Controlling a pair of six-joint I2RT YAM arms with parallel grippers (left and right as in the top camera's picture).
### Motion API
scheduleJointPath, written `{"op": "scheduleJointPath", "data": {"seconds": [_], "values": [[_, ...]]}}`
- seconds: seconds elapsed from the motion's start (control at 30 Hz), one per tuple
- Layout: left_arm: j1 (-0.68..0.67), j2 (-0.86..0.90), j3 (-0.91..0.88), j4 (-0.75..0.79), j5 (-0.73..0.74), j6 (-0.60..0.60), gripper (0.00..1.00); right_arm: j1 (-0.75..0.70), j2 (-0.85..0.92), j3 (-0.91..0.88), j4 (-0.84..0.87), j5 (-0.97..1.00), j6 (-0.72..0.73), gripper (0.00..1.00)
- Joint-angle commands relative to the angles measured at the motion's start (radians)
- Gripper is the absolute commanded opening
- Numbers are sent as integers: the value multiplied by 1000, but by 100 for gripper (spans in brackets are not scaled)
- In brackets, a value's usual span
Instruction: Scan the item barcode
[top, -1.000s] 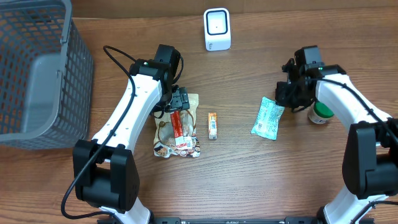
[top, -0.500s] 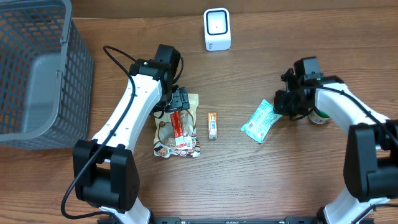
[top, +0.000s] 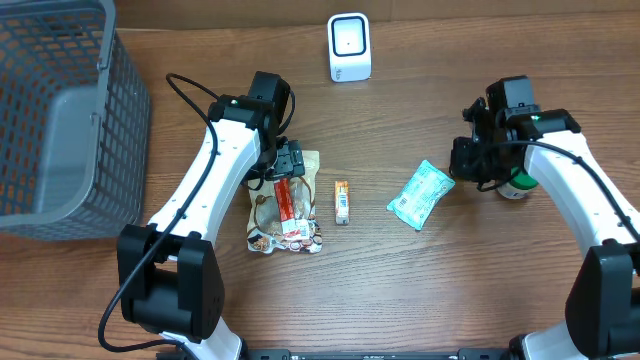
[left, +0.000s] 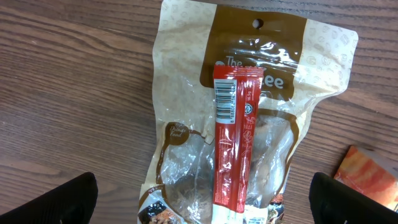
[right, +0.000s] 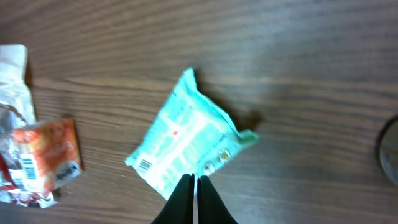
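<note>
Right hand (right: 194, 182) pinched shut, tips in the air just past the far right end of the teal plastic packet (right: 183, 140), which lies flat mid-right on the brown wooden table (top: 450, 290), barcode up; the film is not nipped. Left hand (left: 205, 202) wide open over a red stick sachet (left: 233, 143) on a brown snack pouch (left: 180, 93). Risks: weak edge grip, so packet slips or just gets shoved; arm knocks green-lidded white jar (top: 517, 182); white box scanner (top: 349, 47) is well apart
</note>
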Motion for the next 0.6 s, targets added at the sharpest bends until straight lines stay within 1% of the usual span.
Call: {"op": "scheduleJointPath", "data": {"seconds": [0.0,0.07,0.2,0.3,0.37,0.4,0.43,0.47,0.5,0.57], "values": [[0,-11,12,-2,39,-15,100,4,10,-6,-40,23,29,5],[0,-10,12,-2,77,-15,100,4,10,-24,-42,28,29,5],[0,-10,12,-1,82,-15,100,3,10,-54,-23,58,34,5],[-1,-10,12,62,98,-14,100,4,10,-68,-5,76,57,5],[-1,-10,12,73,194,-11,100,4,10,-72,6,80,64,5],[-1,-10,12,72,248,-10,91,4,10,-74,14,82,77,6],[-2,-10,12,74,294,-11,65,3,10,-75,22,85,90,6],[-3,-10,12,82,346,-11,31,4,10,-75,29,90,98,6],[-5,-10,12,92,389,-11,4,3,10,-75,34,103,109,7],[-25,-9,12,145,506,-9,4,3,10,-75,52,114,109,9]]}}
